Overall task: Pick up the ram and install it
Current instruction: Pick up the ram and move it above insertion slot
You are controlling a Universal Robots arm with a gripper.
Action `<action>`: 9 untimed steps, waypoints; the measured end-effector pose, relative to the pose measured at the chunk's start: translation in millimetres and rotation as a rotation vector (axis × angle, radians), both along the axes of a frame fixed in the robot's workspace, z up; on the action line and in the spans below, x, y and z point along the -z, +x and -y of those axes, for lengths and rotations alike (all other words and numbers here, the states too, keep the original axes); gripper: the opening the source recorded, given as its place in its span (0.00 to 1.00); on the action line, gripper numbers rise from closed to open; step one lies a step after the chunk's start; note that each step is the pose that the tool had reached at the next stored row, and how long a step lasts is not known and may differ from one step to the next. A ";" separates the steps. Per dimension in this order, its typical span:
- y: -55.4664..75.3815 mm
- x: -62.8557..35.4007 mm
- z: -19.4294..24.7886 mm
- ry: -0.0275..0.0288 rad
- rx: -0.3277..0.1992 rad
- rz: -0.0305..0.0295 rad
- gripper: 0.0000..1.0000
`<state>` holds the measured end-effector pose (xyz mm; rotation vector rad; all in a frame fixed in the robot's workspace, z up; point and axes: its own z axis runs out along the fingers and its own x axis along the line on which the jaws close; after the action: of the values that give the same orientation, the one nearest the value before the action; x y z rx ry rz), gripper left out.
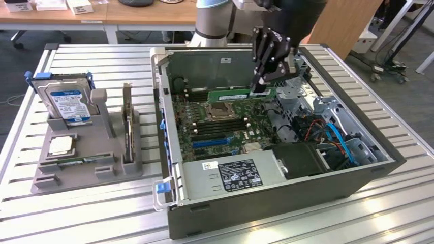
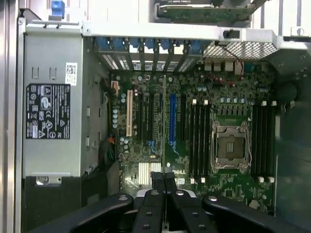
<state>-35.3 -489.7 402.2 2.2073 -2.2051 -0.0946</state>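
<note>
One claw (image 1: 259,90), clamped on one end of the ram (image 1: 230,95), holds it above the motherboard (image 1: 203,133), between the case walls (image 1: 271,198).

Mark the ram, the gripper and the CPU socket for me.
ram (image 1: 234,95): exterior view, middle of the green stick.
gripper (image 1: 259,91): exterior view, between its fingertips, shut on the ram's end.
CPU socket (image 2: 232,145): wrist view, centre of its metal frame.

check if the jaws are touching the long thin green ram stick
Touching. In the exterior view the gripper has its jaws shut on one end of the long thin green ram stick. The wrist view shows it edge-on between them.
</note>
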 end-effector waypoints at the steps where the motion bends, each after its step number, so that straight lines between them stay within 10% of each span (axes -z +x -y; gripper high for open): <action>1: 3.7 0.1 0.0 0.0001 0.000 0.0001 0.11; 9: 19.2 0.1 0.0 0.0001 0.000 0.0001 0.11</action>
<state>-16.0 -489.7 402.1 2.2074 -2.2052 -0.0945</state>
